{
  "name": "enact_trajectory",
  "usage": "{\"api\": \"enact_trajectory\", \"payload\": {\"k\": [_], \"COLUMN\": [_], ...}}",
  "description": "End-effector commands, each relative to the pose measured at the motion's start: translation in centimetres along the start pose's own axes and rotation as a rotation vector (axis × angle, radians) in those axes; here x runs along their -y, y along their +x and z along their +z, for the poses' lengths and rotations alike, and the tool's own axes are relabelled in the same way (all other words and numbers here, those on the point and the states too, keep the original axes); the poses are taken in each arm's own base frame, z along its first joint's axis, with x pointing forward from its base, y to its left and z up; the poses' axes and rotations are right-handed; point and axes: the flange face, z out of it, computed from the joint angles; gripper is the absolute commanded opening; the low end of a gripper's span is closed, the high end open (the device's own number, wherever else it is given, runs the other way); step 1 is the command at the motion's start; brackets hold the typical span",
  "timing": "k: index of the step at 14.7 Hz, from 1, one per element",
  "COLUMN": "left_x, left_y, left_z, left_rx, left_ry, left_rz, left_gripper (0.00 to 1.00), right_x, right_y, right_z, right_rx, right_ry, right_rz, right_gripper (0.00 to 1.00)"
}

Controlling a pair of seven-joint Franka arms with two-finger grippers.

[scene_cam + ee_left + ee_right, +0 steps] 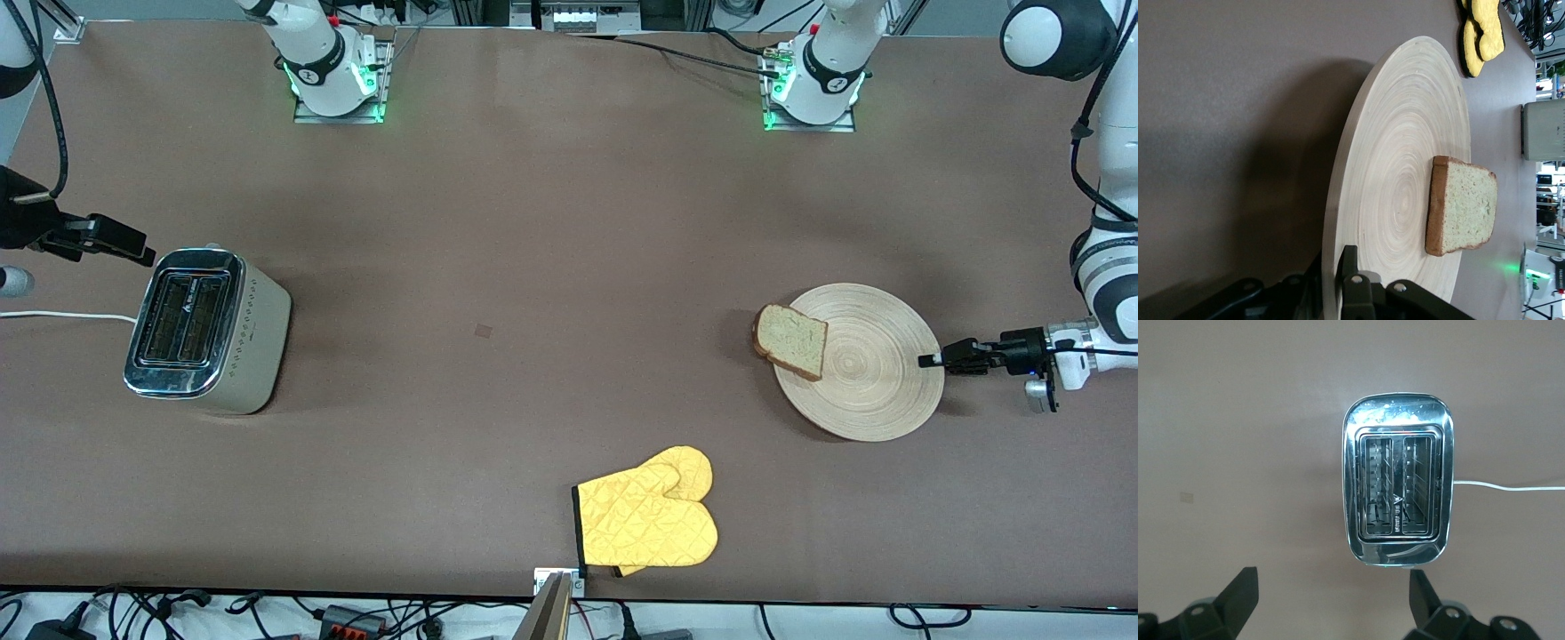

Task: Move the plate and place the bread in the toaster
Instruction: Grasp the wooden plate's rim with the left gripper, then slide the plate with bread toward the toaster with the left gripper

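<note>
Nearest the front camera, low in the frame's middle, lies a yellow mitt [647,520] flat on the tabletop [498,222], close to its edge.

At the frame's right edge the left gripper [927,360] comes in level and low. Its fingers [1349,280] are clamped on the plate's rim, one on each face — the left wrist view shows the wood edge pinched between them. The plate [876,373] sits in the right part of the frame, toward the left arm's end of the tabletop. In the left wrist view its underside throws a broad shadow on the tabletop, so that edge looks raised, though I cannot tell how much. The bread [790,340] rests on the plate at the rim turned away from the gripper, one end jutting past the edge toward the frame's middle.

At the frame's left edge the right gripper [138,249] hangs just beside the toaster's upper corner, its fingers [1238,590] spread wide with nothing between them — the right wrist view looks straight down through the gap at the chrome top. The toaster [209,329] stands in the left part of the frame, toward the right arm's end, both dark slots showing. A white cord [62,315] runs from it to the frame's left edge.
</note>
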Motion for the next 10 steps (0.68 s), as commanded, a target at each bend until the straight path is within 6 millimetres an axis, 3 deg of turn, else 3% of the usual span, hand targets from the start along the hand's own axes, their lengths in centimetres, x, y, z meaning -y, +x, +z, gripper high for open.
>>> {"api": "enact_trajectory", "payload": {"k": [1,4,7,10], "left_x": [-1.3,-4.2,-7.9,-14.3], "left_y": [0.0,0.3,2.2,5.5], "left_z": [0.3,1.0,3.5,10.5], "left_rx": [0.047,0.129,0.172,0.234], "left_ry": [-0.076,-0.169,-0.213,-0.248], "left_rz": [-0.035,-0.068,-0.049,0.022], "left_gripper": [0.02,0.01,0.01,0.01], "right_x": [-0.1,-0.1,-0.1,-0.3], "right_y": [-0.1,-0.1,-0.1,-0.1], "right_z": [-0.3,-0.3,-0.3,-0.4], "right_rx": [0.001,0.001,0.001,0.001], "right_ry": [0.004,0.004,0.004,0.006], "right_rz": [-0.008,-0.008,-0.008,-0.003], "right_gripper": [1.0,1.0,1.0,1.0]}}
